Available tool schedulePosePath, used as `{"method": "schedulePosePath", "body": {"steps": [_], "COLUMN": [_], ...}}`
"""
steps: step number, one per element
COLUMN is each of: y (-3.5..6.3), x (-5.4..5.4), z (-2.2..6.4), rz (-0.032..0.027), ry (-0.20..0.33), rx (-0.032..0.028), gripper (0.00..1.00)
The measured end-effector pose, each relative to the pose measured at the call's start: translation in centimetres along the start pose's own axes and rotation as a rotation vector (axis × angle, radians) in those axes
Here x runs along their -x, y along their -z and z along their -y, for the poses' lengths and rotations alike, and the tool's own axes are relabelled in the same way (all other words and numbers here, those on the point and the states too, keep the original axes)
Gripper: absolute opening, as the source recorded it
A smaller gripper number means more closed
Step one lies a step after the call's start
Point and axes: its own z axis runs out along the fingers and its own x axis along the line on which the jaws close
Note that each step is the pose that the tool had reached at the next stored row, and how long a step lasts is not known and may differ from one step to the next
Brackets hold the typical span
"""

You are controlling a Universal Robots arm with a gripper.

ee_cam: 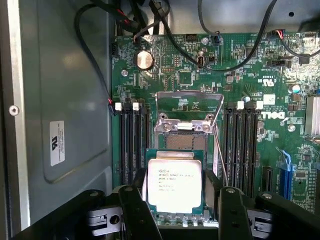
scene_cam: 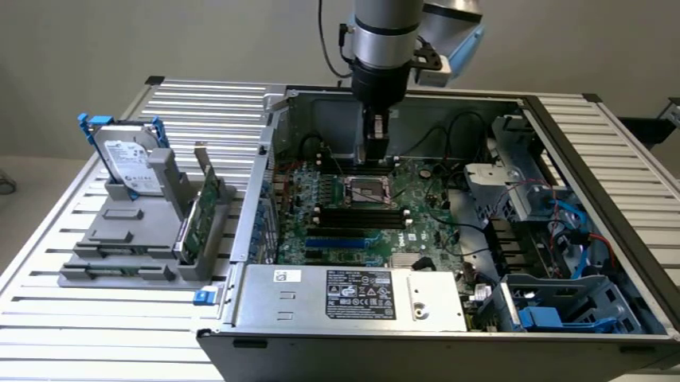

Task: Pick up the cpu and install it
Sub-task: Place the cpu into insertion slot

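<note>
The cpu, a small square chip with a silvery printed top and a green rim, sits between my gripper's two black fingers, which press on its opposite sides. It hangs above the green motherboard, just short of the open socket, whose metal load frame is tipped up. In the exterior view my gripper points straight down inside the open computer case, just above and behind the socket.
A grey holder on the slatted table, at the exterior view's left, carries a silver hard drive and a thin green card. The power supply, drive cages, black cables and memory slots share the case with the socket.
</note>
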Motion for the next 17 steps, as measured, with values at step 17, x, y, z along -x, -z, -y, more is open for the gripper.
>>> {"method": "schedulePosePath", "body": {"steps": [17], "y": [-2.89], "x": [0.3], "z": [0.53], "rz": [0.0073], "ry": [-0.037], "rx": [0.0159], "gripper": [0.55]}}
